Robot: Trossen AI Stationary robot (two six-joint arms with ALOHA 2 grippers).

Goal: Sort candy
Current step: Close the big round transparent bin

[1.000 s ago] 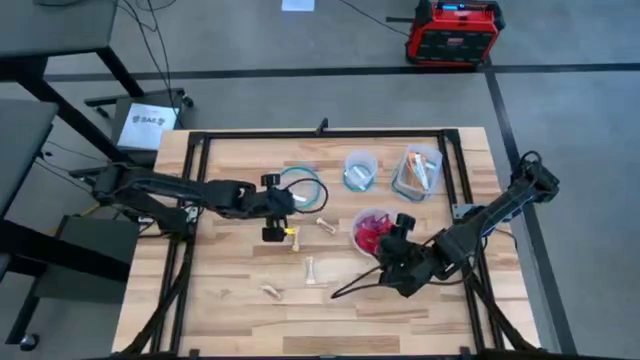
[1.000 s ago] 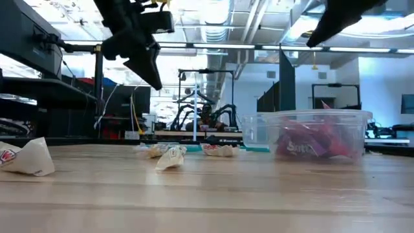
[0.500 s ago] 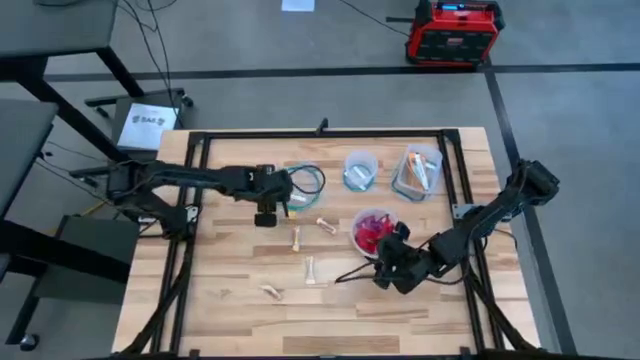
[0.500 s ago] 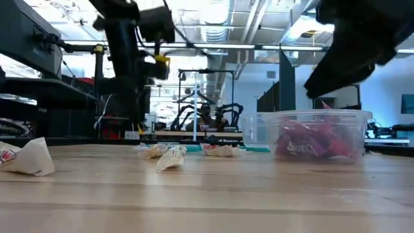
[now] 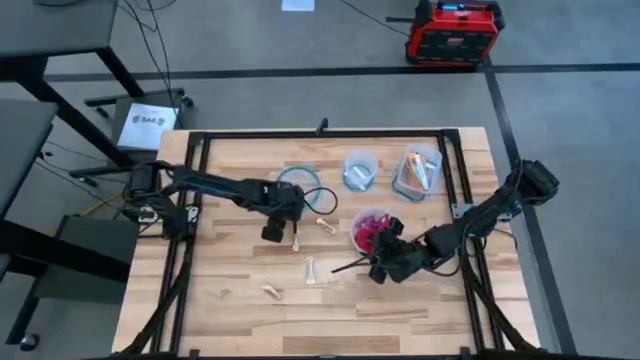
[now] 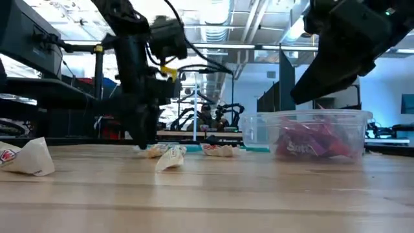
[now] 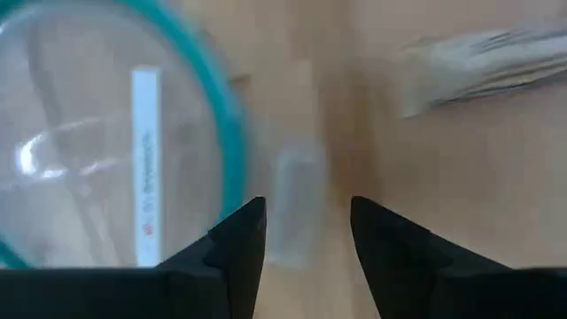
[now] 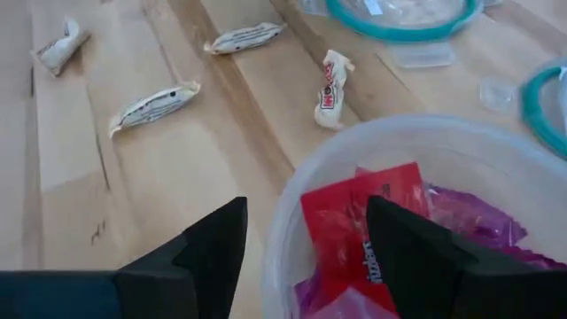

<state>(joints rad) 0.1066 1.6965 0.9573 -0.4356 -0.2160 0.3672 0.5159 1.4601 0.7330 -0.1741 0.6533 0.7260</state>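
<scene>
We've got the left gripper (image 5: 272, 232) down low with fingers spread and empty beside the teal-rimmed container (image 5: 300, 184), lining up on a pale candy (image 5: 296, 237) lying on the table, so we reckon next it needs centring and closing, while the right gripper (image 5: 382, 268) waits open by the tub of red candy (image 5: 372, 228).

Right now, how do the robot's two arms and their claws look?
Both arms are dark, slim and jointed, with black cables along them. The left claw carries a small yellow part; the right claw is all black. Each claw has two dark pointed fingers.
</scene>
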